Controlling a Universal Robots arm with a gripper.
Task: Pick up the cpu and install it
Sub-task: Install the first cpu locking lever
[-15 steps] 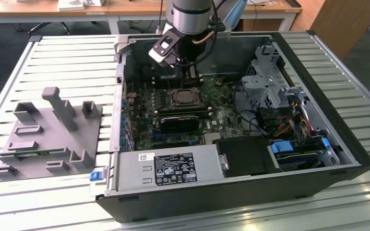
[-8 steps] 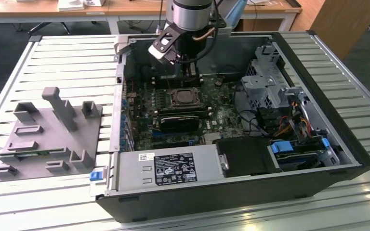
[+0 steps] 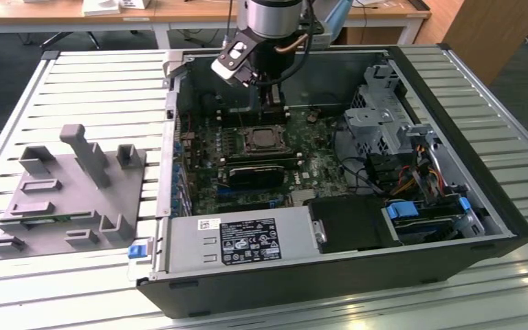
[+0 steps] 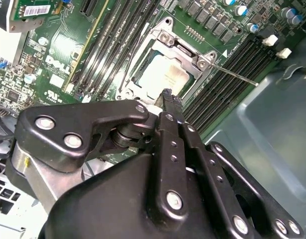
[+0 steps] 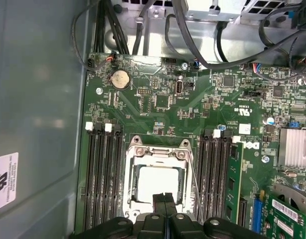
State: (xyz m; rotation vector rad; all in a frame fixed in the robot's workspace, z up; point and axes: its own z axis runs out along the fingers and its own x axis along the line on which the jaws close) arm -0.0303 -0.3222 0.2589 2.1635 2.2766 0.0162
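Closest to the wrist cameras we see our gripper [image 5: 164, 199], its two black fingers pressed flat together with nothing between them, so the claw is closed and empty; in the second wrist view the same tips [image 4: 168, 94] hang just above the socket's edge. Right beyond them lies the cpu [image 5: 158, 182], a pale silvery square already sitting inside the socket [image 5: 160, 179], framed by the metal bracket, with the thin latch lever [image 4: 232, 73] sticking out to one side. We judge the chip seated but not clamped, since the frame looks open around it. It should handle as light, stiff and flat, with a smooth metal top that offers little friction; we would take it only by two opposite edges, never pressing its face, because the contacts beneath it are probably fragile. Either side of the socket run the dark memory slots [image 5: 100, 179]. Farther off on the motherboard [image 5: 163, 104] sits a round coin battery [image 5: 120, 78], then cables at the case wall. In the exterior view the arm stands over the open case [image 3: 337, 179], and the grey tray [image 3: 67, 192] rests well apart on the slatted table [image 3: 99, 82], toward that view's left.
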